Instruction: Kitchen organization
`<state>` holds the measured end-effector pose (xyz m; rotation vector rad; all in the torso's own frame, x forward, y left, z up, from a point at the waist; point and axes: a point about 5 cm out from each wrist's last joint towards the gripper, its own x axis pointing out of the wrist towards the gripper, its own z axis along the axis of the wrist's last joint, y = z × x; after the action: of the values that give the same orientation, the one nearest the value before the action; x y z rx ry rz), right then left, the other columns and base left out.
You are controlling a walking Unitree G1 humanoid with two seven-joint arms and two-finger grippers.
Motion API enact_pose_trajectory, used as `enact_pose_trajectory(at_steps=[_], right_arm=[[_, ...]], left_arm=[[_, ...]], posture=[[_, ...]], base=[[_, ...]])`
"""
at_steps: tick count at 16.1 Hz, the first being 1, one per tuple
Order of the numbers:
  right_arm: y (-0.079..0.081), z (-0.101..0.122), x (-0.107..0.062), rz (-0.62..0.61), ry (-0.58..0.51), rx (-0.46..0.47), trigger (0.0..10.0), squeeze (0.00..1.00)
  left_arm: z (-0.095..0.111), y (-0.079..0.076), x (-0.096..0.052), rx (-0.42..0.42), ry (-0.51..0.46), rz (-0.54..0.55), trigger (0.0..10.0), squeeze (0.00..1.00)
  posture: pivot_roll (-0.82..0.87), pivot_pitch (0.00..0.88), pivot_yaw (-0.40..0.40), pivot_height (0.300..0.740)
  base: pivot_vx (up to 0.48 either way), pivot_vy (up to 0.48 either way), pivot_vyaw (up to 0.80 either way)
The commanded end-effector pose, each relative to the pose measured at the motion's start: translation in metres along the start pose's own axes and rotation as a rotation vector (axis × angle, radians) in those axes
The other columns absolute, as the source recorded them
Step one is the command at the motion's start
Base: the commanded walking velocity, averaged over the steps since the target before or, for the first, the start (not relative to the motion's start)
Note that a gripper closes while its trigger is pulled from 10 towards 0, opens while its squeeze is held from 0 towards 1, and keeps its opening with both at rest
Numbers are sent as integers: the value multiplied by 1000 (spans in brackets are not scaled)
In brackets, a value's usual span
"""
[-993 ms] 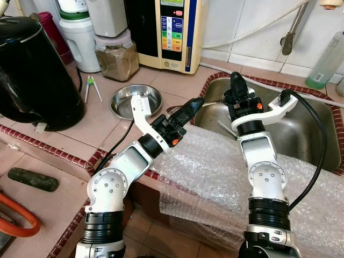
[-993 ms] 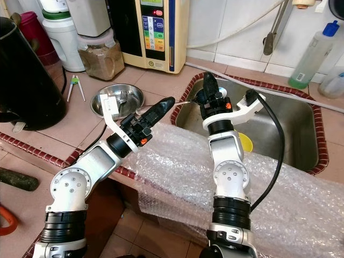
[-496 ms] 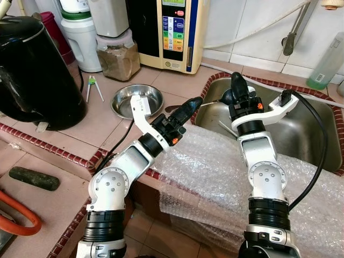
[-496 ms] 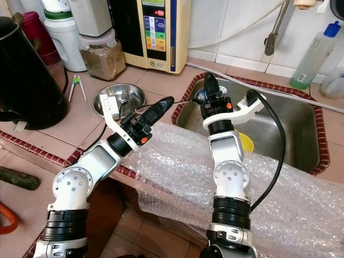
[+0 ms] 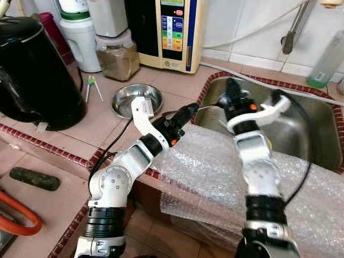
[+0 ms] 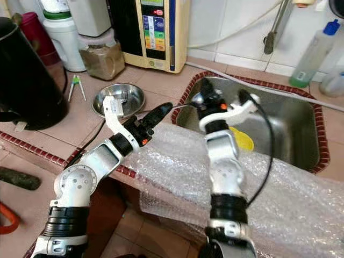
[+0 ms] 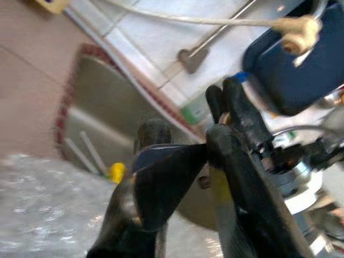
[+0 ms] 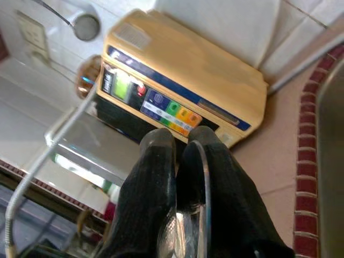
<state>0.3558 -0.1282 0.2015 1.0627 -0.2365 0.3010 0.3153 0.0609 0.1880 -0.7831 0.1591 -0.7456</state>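
jaws of right gripper point(image 8: 180, 141) pinch spoon point(image 8: 189, 226) over sink point(image 5: 314, 140).

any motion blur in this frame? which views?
Left eye view: right arm and right gripper smeared, counter sharp. Right eye view: the same. Left wrist view: soft throughout, left gripper included. Right wrist view: fairly crisp on the water machine.

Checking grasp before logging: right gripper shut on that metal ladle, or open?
Shut on it. The right gripper has both black fingers pressed together around the shiny metal ladle, held above the steel sink.
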Motion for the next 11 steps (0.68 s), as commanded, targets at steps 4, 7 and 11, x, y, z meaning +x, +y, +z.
enact_pose_trajectory(at_steps=[4, 7, 11], right_arm=[[-6, 35, 20, -67, -93, -124, 0, 0], [-21, 58, 25, -173, -151, -225, 0, 0], [-67, 86, 6, -503, -235, -365, 0, 0]], left_arm=[[-12, 1, 2, 107, 99, 37, 10000, 1000], [-14, 5, -2, 147, 111, 51, 10000, 1000], [-19, 9, -7, 244, 144, 53, 10000, 1000]], posture=[[53, 113, 68, 740], [59, 114, 58, 740], [64, 112, 54, 740]], base=[[0, 0, 0], [0, 0, 0], [0, 0, 0]])
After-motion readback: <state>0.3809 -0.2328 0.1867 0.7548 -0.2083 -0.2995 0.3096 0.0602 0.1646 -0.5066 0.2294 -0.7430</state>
